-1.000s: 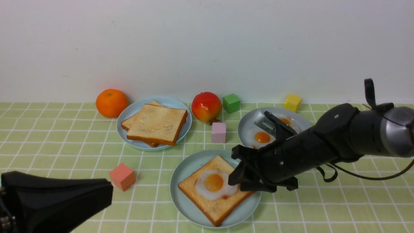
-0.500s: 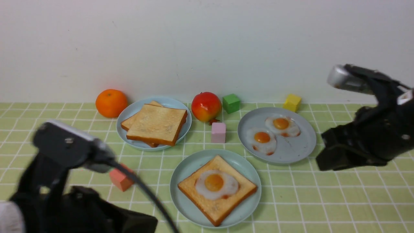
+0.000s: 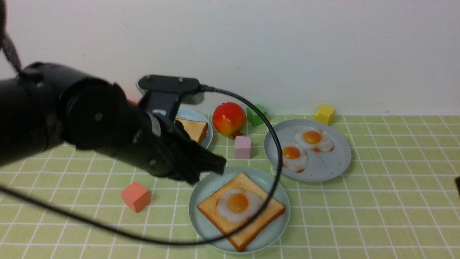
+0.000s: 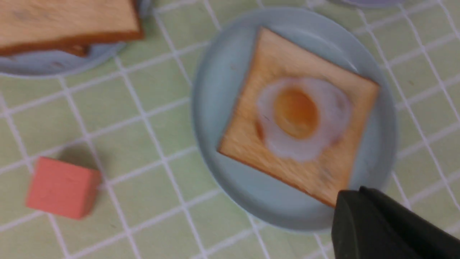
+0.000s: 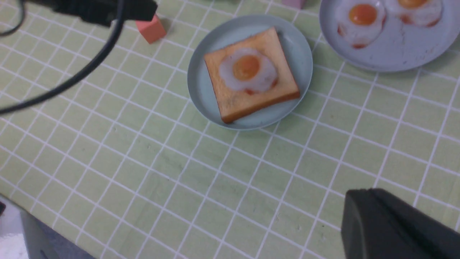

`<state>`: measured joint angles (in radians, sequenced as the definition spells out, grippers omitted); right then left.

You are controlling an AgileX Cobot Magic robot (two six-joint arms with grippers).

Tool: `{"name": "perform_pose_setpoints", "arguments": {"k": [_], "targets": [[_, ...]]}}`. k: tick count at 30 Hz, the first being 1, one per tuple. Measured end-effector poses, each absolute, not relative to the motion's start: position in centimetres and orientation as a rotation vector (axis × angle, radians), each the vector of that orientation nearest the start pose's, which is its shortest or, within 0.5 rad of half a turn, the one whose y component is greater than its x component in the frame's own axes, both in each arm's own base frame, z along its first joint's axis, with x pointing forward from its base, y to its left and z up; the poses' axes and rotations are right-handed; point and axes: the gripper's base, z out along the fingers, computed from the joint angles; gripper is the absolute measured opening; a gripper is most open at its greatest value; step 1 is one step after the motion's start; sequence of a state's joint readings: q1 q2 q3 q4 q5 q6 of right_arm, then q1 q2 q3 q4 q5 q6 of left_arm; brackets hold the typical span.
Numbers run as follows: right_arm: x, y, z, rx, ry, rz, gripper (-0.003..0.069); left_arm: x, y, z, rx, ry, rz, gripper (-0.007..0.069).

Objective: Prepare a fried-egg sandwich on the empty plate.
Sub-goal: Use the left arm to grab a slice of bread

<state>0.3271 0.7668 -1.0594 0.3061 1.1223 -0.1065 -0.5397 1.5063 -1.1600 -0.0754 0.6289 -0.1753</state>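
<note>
The aqua-green plate (image 3: 212,181) sits near the front middle. It holds one toast slice (image 3: 212,210) with a fried egg (image 3: 238,203) lying on top. The same plate (image 4: 215,90), toast (image 4: 251,147) and egg (image 4: 296,113) show blurred in the left wrist view. My left gripper (image 3: 219,166) is shut and empty, well above the plate's far-left rim; its fingertips (image 4: 350,196) overlap the toast's corner. Two more toast slices (image 3: 194,129) lie on the sky-blue plate (image 3: 209,135), mostly hidden behind my left arm. My right gripper (image 5: 359,194) is shut and empty, over bare cloth, away from the plate (image 5: 205,82).
A grey-blue plate (image 3: 323,169) with two more eggs sits back right. A red fruit (image 3: 229,118), green cube (image 3: 257,114), yellow cube (image 3: 324,114) and pink cube (image 3: 243,146) stand behind. A salmon cube (image 3: 135,196) is front left. My left arm's cable (image 3: 277,158) loops across the aqua-green plate.
My right arm has pulled back from over the egg on the toast, off to the right. My left arm has swung down and forward to the aqua-green plate's far-left rim.
</note>
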Motion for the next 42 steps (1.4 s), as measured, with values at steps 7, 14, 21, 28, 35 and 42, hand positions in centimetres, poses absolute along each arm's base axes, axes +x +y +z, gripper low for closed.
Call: {"name": "perform_pose_setpoints", "arguments": {"k": [7,14,21,28,35,42], "targets": [[7.3,5.1,41.2,-0.482,2.162,0.500,0.0002,35.7,-17.5,27.0,0.340,2.495,-0.301,0.0023],[7.1,5.0,41.0,-0.494,2.186,0.496,0.0003,41.3,-17.4,23.0,0.371,2.523,-0.157,0.0264],[7.0,5.1,41.0,-0.496,2.193,0.504,0.0006,43.9,-17.4,19.8,0.393,2.509,-0.102,0.0419],[7.0,5.2,41.0,-0.473,2.199,0.536,0.0008,44.8,-17.6,17.5,0.436,2.496,-0.064,0.0426],[7.0,5.2,41.0,-0.472,2.197,0.536,0.0010,44.9,-17.6,17.1,0.446,2.501,-0.054,0.0275],[7.0,5.2,41.0,-0.471,2.196,0.536,0.0014,44.7,-17.7,17.9,0.446,2.497,-0.065,-0.0003]]}}
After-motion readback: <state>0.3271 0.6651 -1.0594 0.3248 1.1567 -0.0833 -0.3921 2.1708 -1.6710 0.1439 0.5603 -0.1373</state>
